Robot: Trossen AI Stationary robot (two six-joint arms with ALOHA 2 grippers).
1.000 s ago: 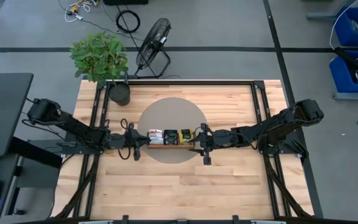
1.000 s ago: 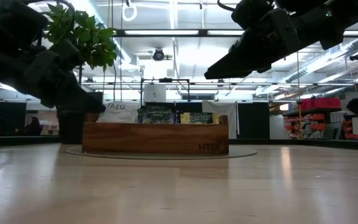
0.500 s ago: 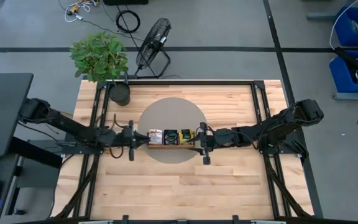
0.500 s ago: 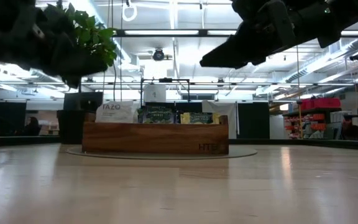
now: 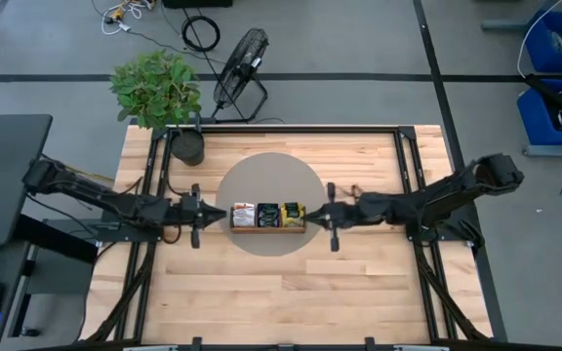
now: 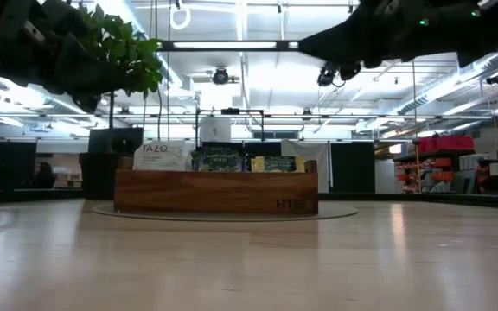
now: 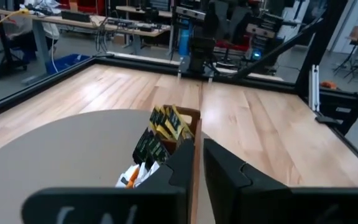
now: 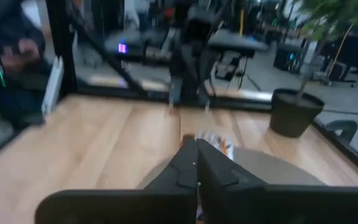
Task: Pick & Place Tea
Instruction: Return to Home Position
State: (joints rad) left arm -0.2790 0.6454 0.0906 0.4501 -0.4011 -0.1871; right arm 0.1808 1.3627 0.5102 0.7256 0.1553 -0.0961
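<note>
A long brown wooden tray (image 5: 267, 229) stands on a round grey mat (image 5: 261, 175) at mid-table. In it, on edge, are tea sachets: orange-and-white (image 5: 244, 214), dark (image 5: 267, 214) and yellow-green (image 5: 291, 213). In the low view they stick up above the tray wall (image 6: 216, 192). My left gripper (image 5: 220, 212) hovers just off the tray's left end, with only a narrow slit between its fingers (image 7: 197, 155) and nothing in it. My right gripper (image 5: 311, 215) hovers off the tray's right end, shut (image 8: 196, 158) and empty. Both point level at the tray.
A potted plant (image 5: 185, 146) stands at the table's far left corner. A floor fan (image 5: 242, 73) is beyond the far edge. Black frame rails (image 5: 403, 166) run along both sides. Bare wood (image 5: 271, 292) lies on the near side of the mat.
My left gripper has drawn back from the tray's left end toward the table's left edge, risen and tipped up to level. My right gripper has risen by the tray's right end and also tipped up to level. The tray has stayed put.
</note>
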